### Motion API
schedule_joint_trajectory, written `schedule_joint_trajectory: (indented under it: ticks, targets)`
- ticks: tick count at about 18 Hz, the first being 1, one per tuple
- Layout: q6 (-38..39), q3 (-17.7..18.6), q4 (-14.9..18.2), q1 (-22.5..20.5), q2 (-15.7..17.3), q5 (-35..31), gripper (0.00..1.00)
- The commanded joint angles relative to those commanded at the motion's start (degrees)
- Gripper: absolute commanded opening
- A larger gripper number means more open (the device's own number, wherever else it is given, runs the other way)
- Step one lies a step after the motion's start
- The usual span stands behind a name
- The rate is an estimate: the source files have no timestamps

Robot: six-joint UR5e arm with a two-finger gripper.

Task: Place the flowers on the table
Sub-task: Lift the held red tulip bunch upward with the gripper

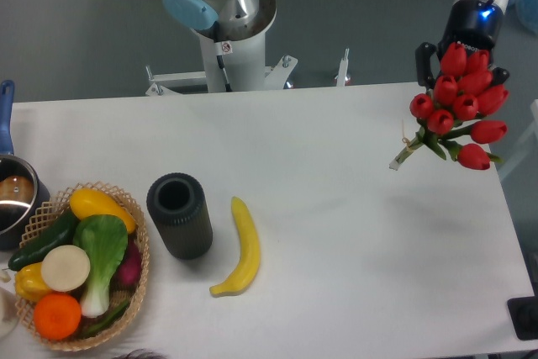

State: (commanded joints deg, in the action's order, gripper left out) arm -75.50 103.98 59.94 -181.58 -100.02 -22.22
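Observation:
The flowers (pixel 458 100), a bunch of red tulip buds with short green stems, hang in the air over the right end of the white table (pixel 336 174). The buds point right and down, and the stems point lower left. My gripper (pixel 461 69) comes in from the top right and is shut on the bunch. Black fingers (pixel 424 63) show at its left side; the buds hide the tips. The bunch does not rest on the tabletop.
A black cylindrical vase (pixel 178 214) stands left of centre with a banana (pixel 239 248) beside it. A wicker basket (pixel 139 245) of vegetables sits at the front left, a pot (pixel 13 195) behind it. The arm's base (pixel 227 31) stands beyond the far edge.

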Motion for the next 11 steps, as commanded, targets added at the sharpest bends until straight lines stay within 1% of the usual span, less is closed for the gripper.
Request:
schedule_joint_trajectory:
  ticks: [2, 4, 6, 8, 11]
  targets:
    - [-0.1, -0.1, 0.1, 0.5, 0.1, -2.5, 0.45]
    - [0.1, -1.4, 0.1, 0.6, -0.3, -4.2, 0.45]
    - [-0.1, -1.5, -0.1, 0.7, -0.3, -7.3, 0.45]
    - [0.0, -1.8, 0.0, 1.5, -0.1, -11.8, 0.45]
    - [0.3, -2.8, 0.2, 2.5, 0.4, -20.6, 0.45]
